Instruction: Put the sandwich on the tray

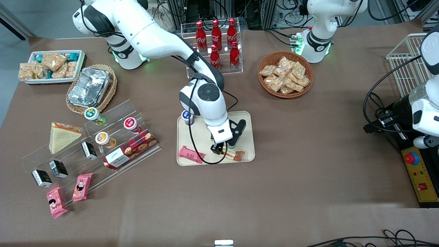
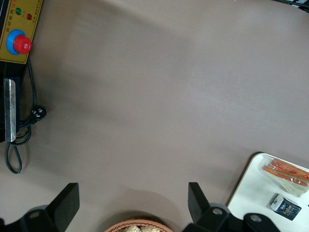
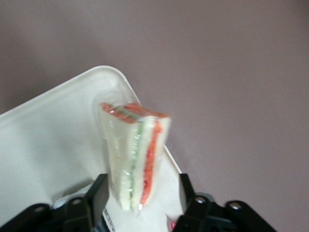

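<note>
The sandwich (image 1: 235,153), a wrapped wedge with red-orange and green filling, lies on the cream tray (image 1: 249,137) at the tray corner nearest the front camera. The right wrist view shows the sandwich (image 3: 136,145) with its filling edge up, on the tray (image 3: 48,140). My gripper (image 1: 221,149) hangs well above the tray and the sandwich. Its fingers are open (image 3: 142,189) and well above the wedge, with tray showing between one finger and the wrap. The left wrist view also shows the sandwich (image 2: 287,173) on the tray (image 2: 251,186).
A pink snack packet (image 1: 190,154) and a small cup (image 1: 187,117) also lie on the tray. A second wedge sandwich (image 1: 61,136) sits by the acrylic shelf (image 1: 113,144) on the side away from my gripper. Cola bottles (image 1: 216,37) and a snack basket (image 1: 285,73) stand farther back.
</note>
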